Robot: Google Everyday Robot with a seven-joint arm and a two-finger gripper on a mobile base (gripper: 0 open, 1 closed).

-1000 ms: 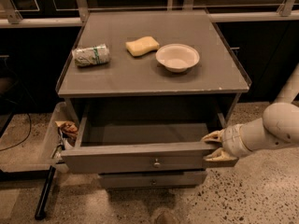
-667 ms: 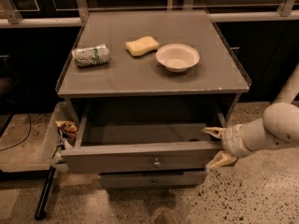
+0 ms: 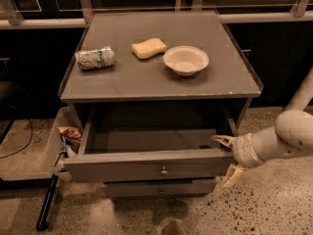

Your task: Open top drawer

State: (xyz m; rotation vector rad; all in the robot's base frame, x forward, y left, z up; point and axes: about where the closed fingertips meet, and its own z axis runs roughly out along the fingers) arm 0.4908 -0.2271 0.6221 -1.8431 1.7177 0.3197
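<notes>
The top drawer point(image 3: 146, 164) of the grey cabinet stands pulled well out, with its plain grey inside showing and a small round metal knob point(image 3: 164, 170) on its flat front. A narrower drawer front point(image 3: 159, 189) below it is closed. My gripper point(image 3: 228, 156) is at the drawer's right front corner, on the end of the white arm that comes in from the right. Its fingers are spread apart: one fingertip point(image 3: 221, 140) above the corner, the other below it. It holds nothing.
On the cabinet top point(image 3: 122, 82) lie a crushed can point(image 3: 95, 58), a yellow sponge point(image 3: 148, 48) and a white bowl point(image 3: 186, 60). A clear bin point(image 3: 51, 141) with wrappers sits at the cabinet's left. A black pole point(image 3: 48, 202) leans on the speckled floor.
The gripper has shifted slightly to the right at the drawer's right corner, with its fingers a little closer together. The drawer stays pulled out.
</notes>
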